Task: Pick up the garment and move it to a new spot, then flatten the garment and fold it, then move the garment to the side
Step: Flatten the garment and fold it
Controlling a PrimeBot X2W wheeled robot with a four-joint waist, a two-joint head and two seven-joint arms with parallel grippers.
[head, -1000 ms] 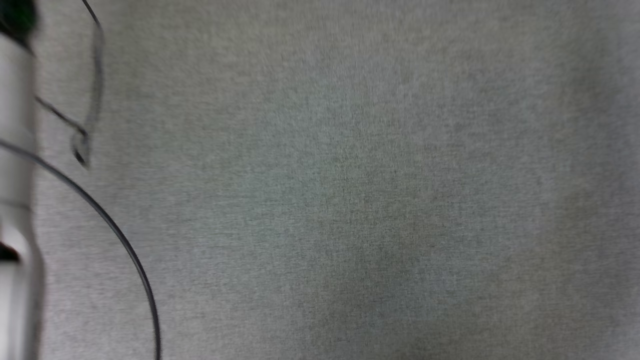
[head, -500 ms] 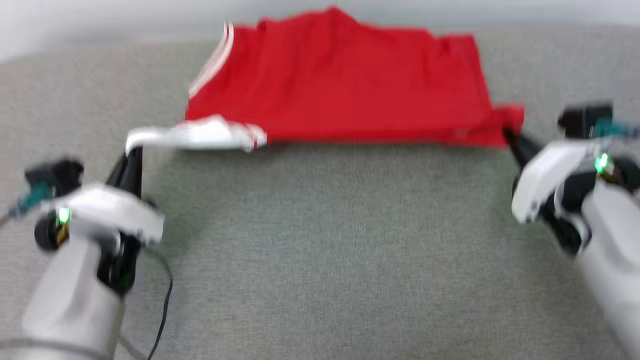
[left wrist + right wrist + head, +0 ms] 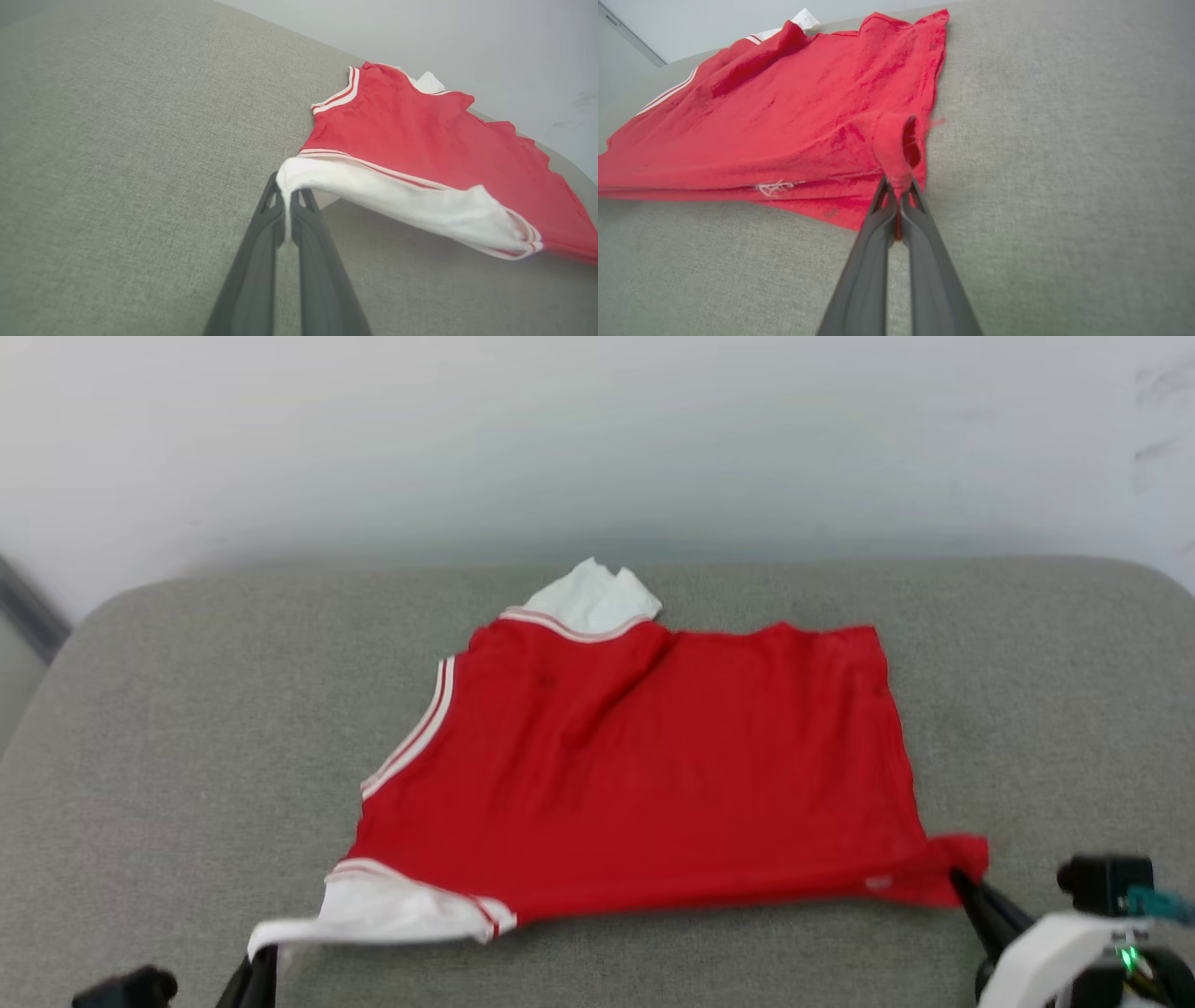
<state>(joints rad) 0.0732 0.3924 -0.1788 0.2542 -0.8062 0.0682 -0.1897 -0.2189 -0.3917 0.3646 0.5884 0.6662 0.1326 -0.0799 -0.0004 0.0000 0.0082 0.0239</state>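
Over the last second our head camera has swung up from bare grey cloth to take in the whole red jersey (image 3: 653,775). That is our own head moving, but the shirt has moved too. The holds match what we saw half a second ago.

Our left pincer (image 3: 286,205) is clamped on the tip of the near white sleeve (image 3: 411,205), its two dark fingers pressed together with white cloth between them. Our right pincer (image 3: 897,191) is closed tight on the bunched red hem corner (image 3: 896,144), just beside the small white logo (image 3: 773,187).

The jersey lies spread on the grey fabric bench (image 3: 187,709), roughly at its middle. Its body is mostly flat, and the far sleeve (image 3: 593,597) points toward the pale wall (image 3: 597,448). The near edge, stretched between our two holds, looks raised a little off the bench, since a shadow shows under the white sleeve. A soft ridge runs down from the far shoulder, and the hem corner is crumpled where we grip it.

We judge the move to a new spot done and the flattening under way. With the whole shirt now in sight we can check how it lies. The ridge and the lifted near edge suggest it needs more tension or a gentle lay-down before we fold. The thin cloth may slip or pucker if we pull unevenly.
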